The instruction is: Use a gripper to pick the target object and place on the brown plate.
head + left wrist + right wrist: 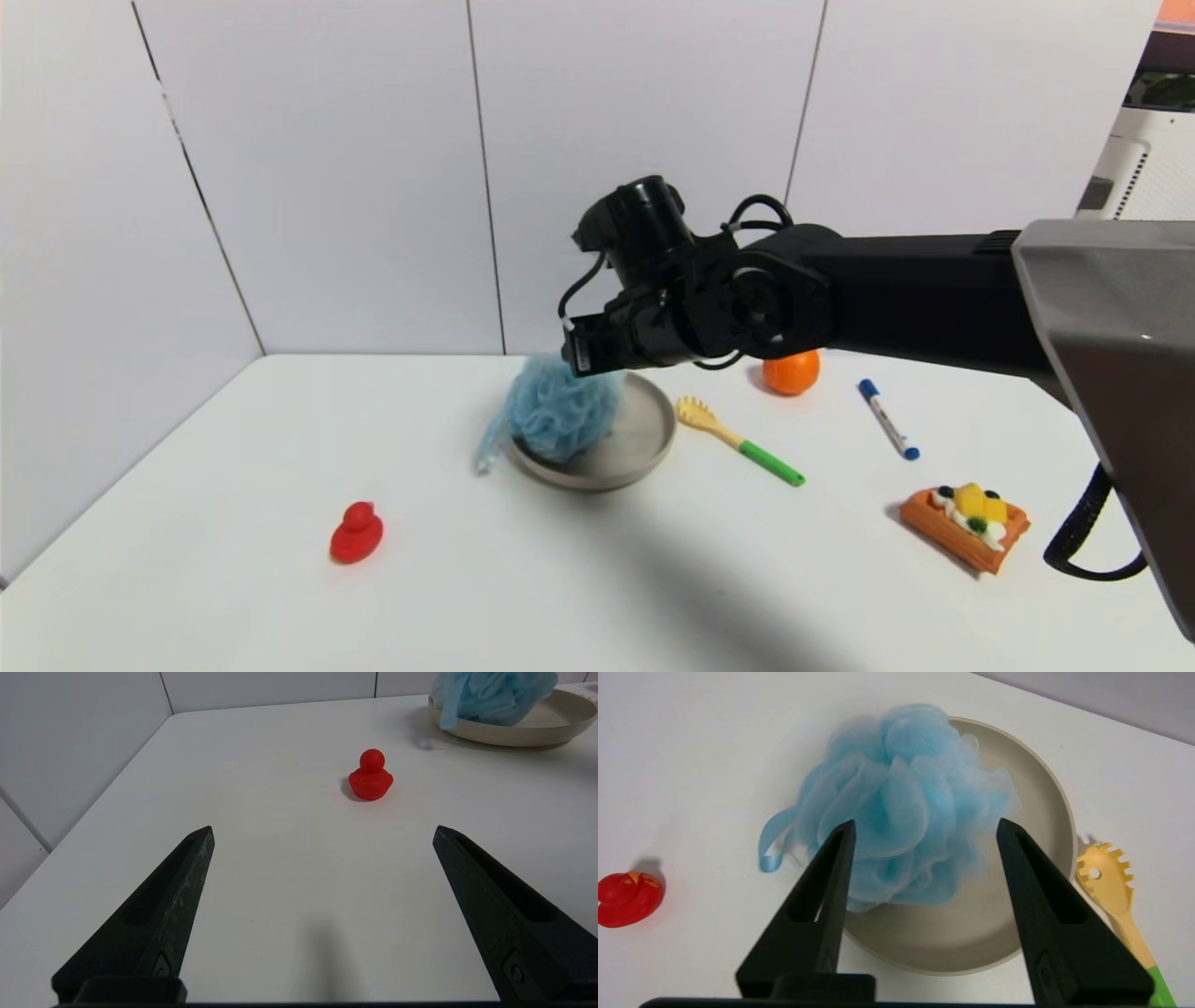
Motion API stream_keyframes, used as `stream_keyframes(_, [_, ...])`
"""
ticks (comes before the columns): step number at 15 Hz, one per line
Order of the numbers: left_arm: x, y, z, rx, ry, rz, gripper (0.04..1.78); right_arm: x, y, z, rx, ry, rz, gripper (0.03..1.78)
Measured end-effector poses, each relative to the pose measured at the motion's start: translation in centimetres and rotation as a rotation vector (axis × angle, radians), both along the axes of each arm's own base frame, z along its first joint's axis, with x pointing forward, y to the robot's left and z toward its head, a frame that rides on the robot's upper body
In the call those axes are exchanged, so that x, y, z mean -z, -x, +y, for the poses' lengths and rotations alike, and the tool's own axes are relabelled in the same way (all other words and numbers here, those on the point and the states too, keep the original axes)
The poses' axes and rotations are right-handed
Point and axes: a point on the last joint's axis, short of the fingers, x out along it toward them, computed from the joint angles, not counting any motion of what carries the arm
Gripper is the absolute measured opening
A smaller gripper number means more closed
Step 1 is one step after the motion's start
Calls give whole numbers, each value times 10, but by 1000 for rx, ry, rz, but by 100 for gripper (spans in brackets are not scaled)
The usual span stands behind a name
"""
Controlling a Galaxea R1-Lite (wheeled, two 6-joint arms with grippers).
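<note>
The light blue bath pouf (560, 408) lies on the left part of the greyish-beige plate (644, 439), overhanging its rim, with its blue loop (771, 842) dangling off onto the table. My right gripper (924, 828) hovers above the pouf with its jaws open and wide apart, holding nothing; the head view shows only its black housing (644, 317). The pouf (901, 807) and plate (1017, 933) fill the right wrist view. My left gripper (323, 830) is open and empty, low over the table's near left, facing the red duck; the pouf (490, 695) and plate (551, 723) show far off.
A red rubber duck (356, 533) sits near left of the plate. A yellow pasta spoon with green handle (738, 439) lies right of the plate. An orange ball (792, 371), a blue-capped marker (888, 418) and a toy waffle (971, 525) lie further right. White walls stand behind.
</note>
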Motion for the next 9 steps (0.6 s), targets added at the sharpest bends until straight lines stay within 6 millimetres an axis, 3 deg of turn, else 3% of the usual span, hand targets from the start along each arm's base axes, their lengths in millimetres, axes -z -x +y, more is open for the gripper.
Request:
stream_keyframes(4, [0, 0, 0, 0, 0, 0, 169, -28, 15, -22, 19, -4, -3, 135])
stream_keyframes(7, [0, 0, 0, 0, 0, 0, 169, -62, 52, -70, 51, 28, 42, 146])
stream_keyframes(9, [0, 0, 0, 0, 0, 0, 169, -75, 90, -114, 83, 75, 106, 152])
